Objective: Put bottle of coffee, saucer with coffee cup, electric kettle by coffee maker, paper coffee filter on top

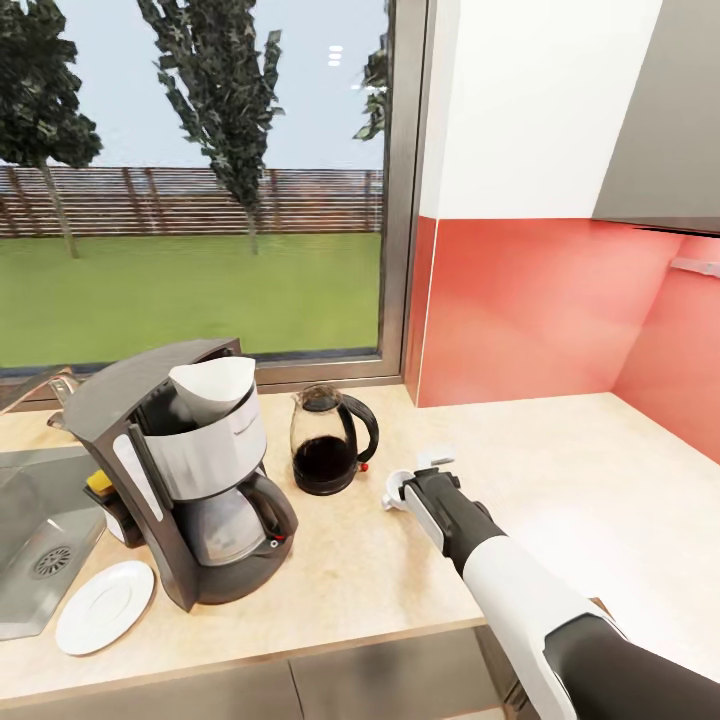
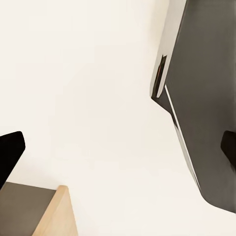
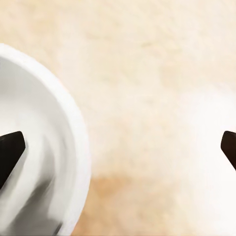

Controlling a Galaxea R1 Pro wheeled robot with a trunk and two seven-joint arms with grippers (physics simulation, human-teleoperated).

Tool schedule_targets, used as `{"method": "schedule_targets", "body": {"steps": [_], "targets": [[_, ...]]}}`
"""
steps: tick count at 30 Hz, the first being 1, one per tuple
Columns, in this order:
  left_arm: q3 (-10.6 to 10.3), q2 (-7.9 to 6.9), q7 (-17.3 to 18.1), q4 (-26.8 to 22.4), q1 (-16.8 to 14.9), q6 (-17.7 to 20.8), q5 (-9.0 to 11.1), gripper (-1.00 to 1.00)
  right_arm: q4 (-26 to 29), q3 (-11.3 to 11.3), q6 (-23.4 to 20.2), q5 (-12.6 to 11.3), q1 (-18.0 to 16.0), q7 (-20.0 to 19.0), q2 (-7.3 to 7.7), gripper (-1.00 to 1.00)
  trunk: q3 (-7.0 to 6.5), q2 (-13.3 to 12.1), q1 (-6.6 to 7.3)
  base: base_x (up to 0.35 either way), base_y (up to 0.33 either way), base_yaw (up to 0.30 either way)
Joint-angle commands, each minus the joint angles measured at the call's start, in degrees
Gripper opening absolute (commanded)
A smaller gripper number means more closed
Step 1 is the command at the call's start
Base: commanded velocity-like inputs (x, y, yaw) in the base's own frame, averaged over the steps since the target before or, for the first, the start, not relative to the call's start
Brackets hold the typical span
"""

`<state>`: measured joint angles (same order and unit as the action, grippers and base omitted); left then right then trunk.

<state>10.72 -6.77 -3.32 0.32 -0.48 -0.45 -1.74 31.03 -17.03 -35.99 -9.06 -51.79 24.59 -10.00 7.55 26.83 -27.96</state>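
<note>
One long beige wood-grain table (image 1: 560, 470) carries everything: left of the right hand (image 1: 415, 478) stands the tall dark grey coffee maker (image 1: 180, 480), a white paper coffee filter (image 1: 215, 385) in its top and a yellow-topped bottle of coffee (image 1: 100, 485) tucked behind it. Between machine and hand sits the rounded dark-glass electric kettle (image 1: 330, 445); the flat white saucer (image 1: 105, 605) lies well left, beside the steel sink (image 1: 30, 540). The right hand, fingers spread, hovers just over the round white coffee cup (image 3: 44, 147); the left hand (image 2: 118, 152) is spread, too.
</note>
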Motion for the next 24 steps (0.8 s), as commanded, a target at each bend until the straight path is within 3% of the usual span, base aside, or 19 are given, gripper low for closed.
{"method": "schedule_targets", "body": {"steps": [1,6,7,24], "targets": [[0.35,0.0,-0.1,0.03,-0.05,-0.04,-0.19,1.0,0.0,-0.2,-0.14,-0.61,-0.06,0.55,0.0,1.0,0.11,0.11,-0.03,0.0,0.0,0.0],[0.35,0.0,-0.1,0.03,-0.05,-0.04,-0.19,1.0,-0.01,-0.2,-0.14,-0.61,-0.06,0.55,0.0,1.0,0.11,0.11,-0.03,0.0,0.0,0.0],[0.35,0.0,-0.1,0.03,-0.02,-0.04,-0.19,1.0,-0.01,-0.2,-0.14,-0.61,-0.06,0.55,0.0,-1.0,0.11,0.11,-0.03,0.0,0.0,0.0],[0.35,-0.05,-0.1,0.03,0.09,-0.08,-0.19,1.0,0.11,-0.29,-0.14,-0.61,-0.06,0.59,0.0,-1.0,0.11,0.11,-0.03,0.0,0.0,0.0]]}}
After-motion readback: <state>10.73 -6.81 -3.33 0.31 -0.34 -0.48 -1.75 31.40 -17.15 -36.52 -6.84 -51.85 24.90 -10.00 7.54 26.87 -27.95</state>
